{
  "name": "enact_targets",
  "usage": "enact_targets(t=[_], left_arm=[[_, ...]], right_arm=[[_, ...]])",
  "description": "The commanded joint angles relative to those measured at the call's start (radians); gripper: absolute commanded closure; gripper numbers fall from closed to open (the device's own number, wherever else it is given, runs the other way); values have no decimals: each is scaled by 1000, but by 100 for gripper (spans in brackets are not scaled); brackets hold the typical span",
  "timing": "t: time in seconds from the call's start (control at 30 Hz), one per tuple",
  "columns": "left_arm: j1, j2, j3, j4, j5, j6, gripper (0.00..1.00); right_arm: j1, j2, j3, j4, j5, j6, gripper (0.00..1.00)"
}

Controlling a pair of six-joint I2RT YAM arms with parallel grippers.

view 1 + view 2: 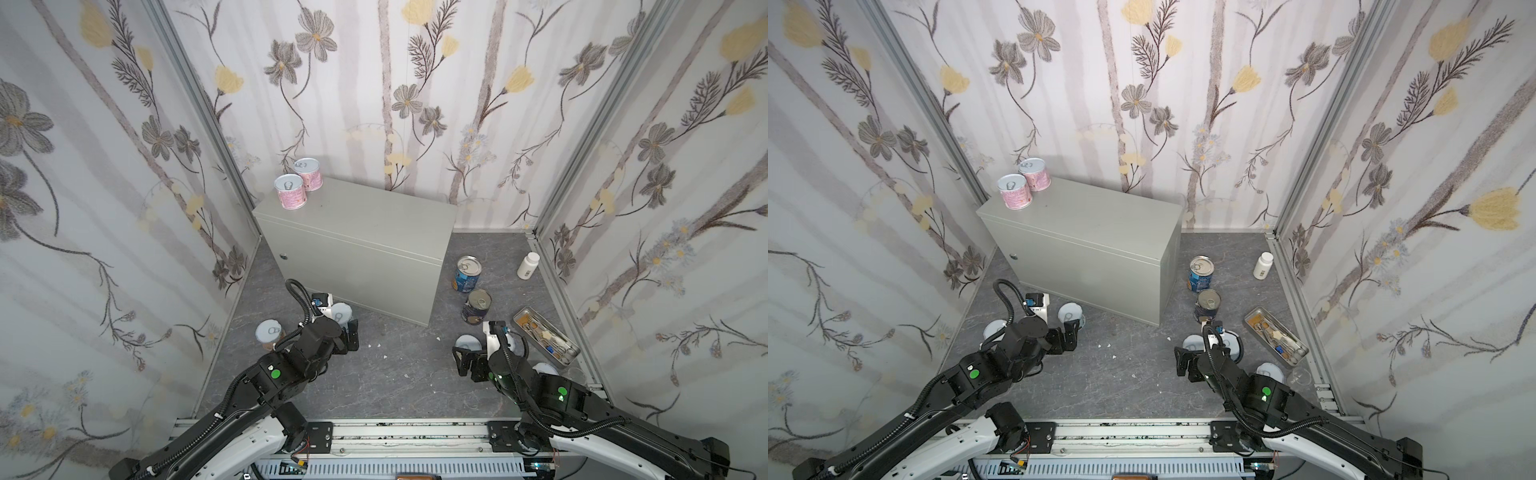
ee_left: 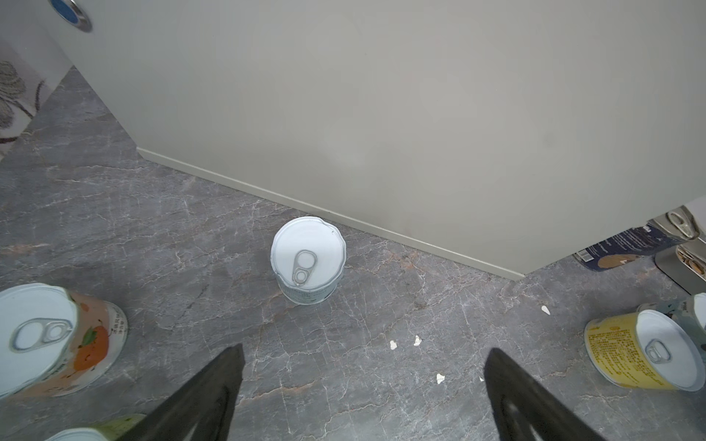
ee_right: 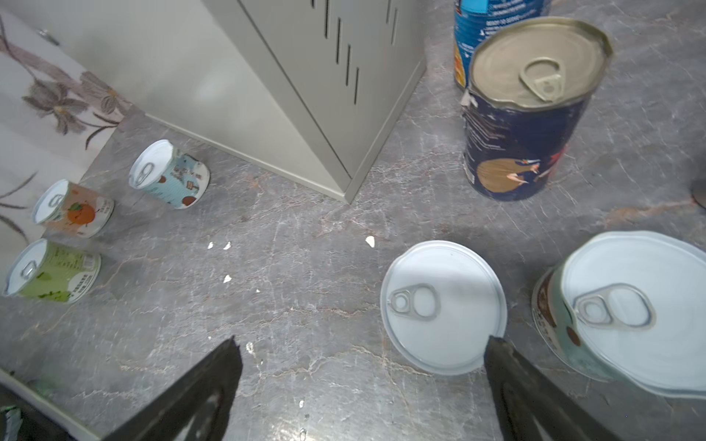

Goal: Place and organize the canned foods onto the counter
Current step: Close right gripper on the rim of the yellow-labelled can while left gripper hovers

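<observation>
Two short pink-labelled pull-tab cans (image 1: pixel 291 192) stand side by side at the far-left corner of the light-grey metal box worktop (image 1: pixel 365 216). Tall blue can (image 1: pixel 466 274) and tall navy can (image 1: pixel 476 307) stand on the dark marbled floor (image 1: pixel 395 365). Left hand (image 2: pixel 365 349) released, empty, facing short pale-blue can (image 2: pixel 307 259). Right hand (image 3: pixel 363 340) released, empty, beside white-lidded short can (image 3: pixel 443 305).

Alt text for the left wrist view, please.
The left gripper, jaws open and empty, points at a short pale-blue can standing upright on the floor near the foot of the grey counter. An orange-label can and a yellow can stand farther out.
</observation>
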Motion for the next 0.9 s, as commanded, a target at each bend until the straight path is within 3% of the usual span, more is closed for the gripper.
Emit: enact_targets(t=[0.0,0.2,0.47,0.87], left_arm=[[-20,0,-45,95,-29,-56,0],[-52,33,-99,164,-38,-76,0],[-56,77,-93,212,-54,-50,0],[-56,113,-99,250,-62,-30,0]], right_arm=[[0,10,-33,22,83,98,0],[-23,85,-56,79,99,88,0],[-115,198,-97,237,-26,-8,0],[-142,434,-27,305,-63,-77,0]])
